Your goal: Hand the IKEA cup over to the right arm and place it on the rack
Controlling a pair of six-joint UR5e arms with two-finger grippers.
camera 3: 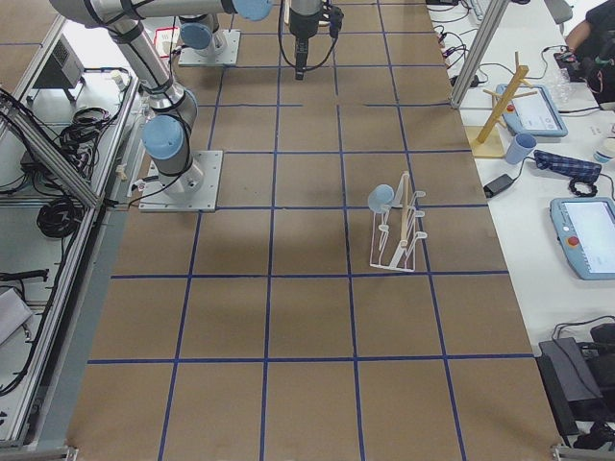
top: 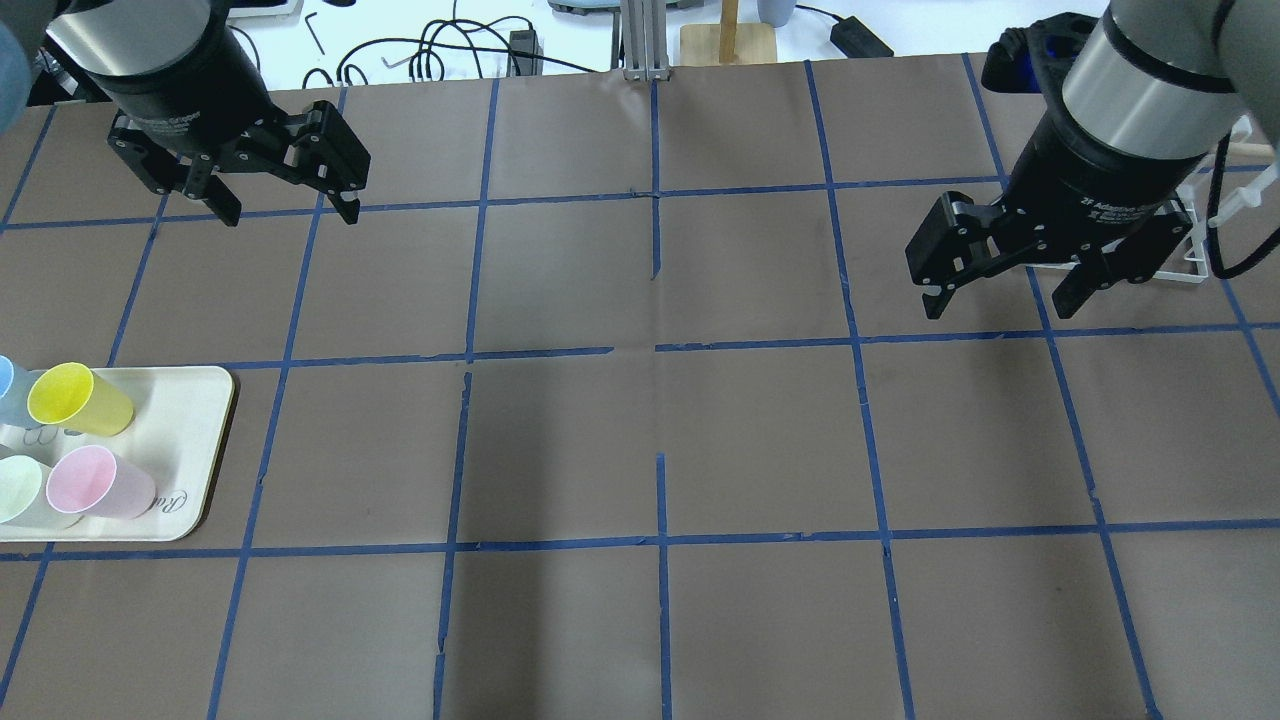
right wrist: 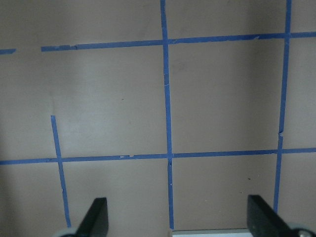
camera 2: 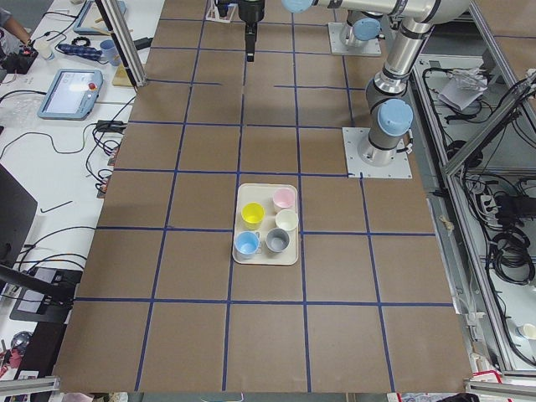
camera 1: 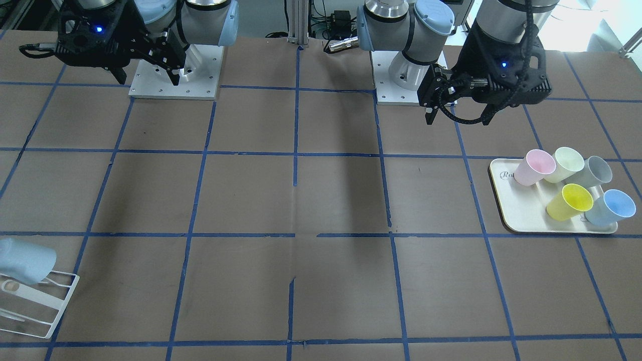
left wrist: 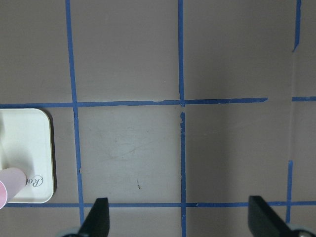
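Pale sky-blue plastic tumbler (camera 1: 26, 260) tilted on a prong of the small white wire rack (camera 1: 50, 306), brown blue-taped worktop (camera 1: 251, 200), right arm's black fingers (top: 938, 262) spread empty nearby, left arm's black fingers (top: 340, 170) released too.

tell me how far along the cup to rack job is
Done, it seems: the IKEA cup sits tilted on the rack. In hand: nothing. The right hand and left hand are both open and empty, above bare table. Left: apparently nothing; five other cups sit on the tray.
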